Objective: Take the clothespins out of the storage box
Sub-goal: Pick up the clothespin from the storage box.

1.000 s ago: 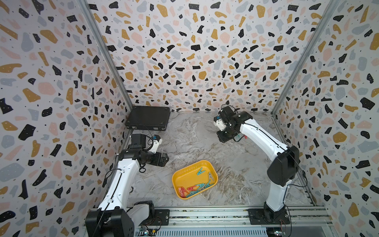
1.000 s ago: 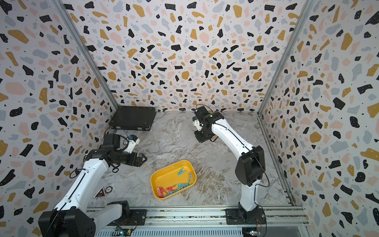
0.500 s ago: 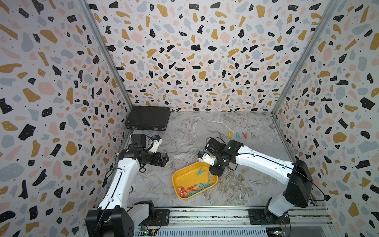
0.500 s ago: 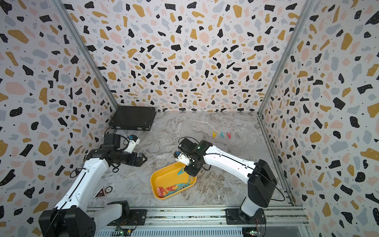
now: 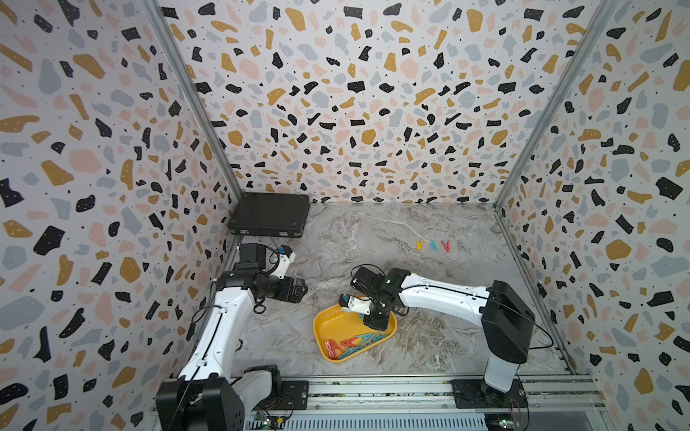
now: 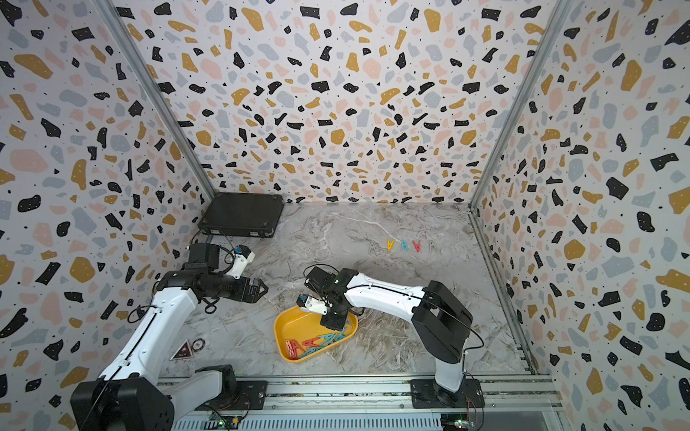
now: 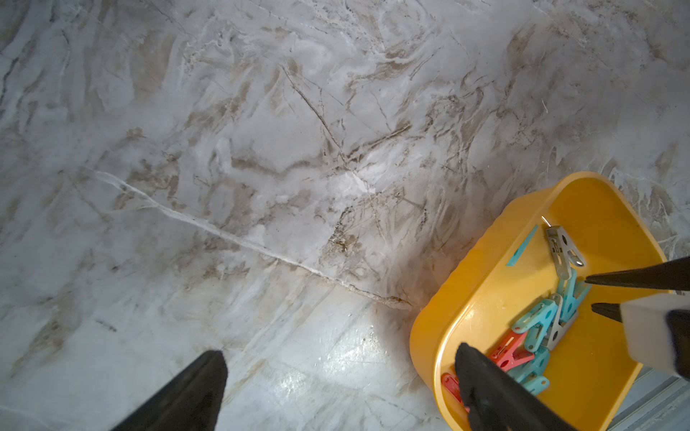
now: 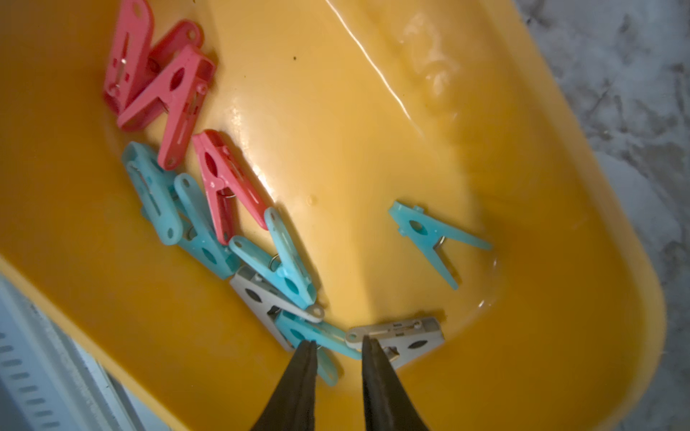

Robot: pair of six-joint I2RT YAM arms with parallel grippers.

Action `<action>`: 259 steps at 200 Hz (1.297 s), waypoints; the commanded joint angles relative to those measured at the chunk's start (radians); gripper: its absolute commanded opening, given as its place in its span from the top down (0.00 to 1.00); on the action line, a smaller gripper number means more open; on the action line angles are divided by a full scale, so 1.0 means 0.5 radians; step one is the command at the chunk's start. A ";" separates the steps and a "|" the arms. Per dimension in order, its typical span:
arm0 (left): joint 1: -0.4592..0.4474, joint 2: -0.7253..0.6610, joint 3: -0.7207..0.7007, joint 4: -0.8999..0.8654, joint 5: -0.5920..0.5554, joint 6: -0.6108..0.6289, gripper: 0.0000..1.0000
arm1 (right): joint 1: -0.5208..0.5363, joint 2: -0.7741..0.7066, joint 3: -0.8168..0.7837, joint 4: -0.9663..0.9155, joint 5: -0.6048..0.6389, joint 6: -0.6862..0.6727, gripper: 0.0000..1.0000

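we are mid-pick: our right hand, tips slightly apart and gripping nothing, dips into the storage box at lower centre in a top view, over a teal clothespin beside a grey one. next: straddle one pin alone, then close. our left hand hangs wide open

Right gripper hangs parted over clothespins; storage box beneath.

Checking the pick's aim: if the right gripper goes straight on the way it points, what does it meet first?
Probably the teal pin lying between the open tips of the right gripper, with the grey pin right beside one tip. Under them is the box floor. Depth is unclear.
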State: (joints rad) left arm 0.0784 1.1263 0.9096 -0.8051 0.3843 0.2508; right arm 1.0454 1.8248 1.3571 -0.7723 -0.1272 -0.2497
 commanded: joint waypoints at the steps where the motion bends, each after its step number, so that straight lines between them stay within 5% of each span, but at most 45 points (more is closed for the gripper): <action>1: 0.013 0.005 0.001 0.000 0.011 0.024 0.00 | 0.001 -0.001 0.063 0.084 0.085 -0.095 0.73; 259: 0.014 -0.015 0.002 0.001 -0.002 0.021 0.00 | -0.115 0.312 0.022 0.275 0.063 -0.158 0.71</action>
State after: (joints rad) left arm 0.0784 1.1263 0.9096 -0.8051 0.3840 0.2504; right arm 0.9874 1.9709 1.3766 -0.6247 -0.0723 -0.3351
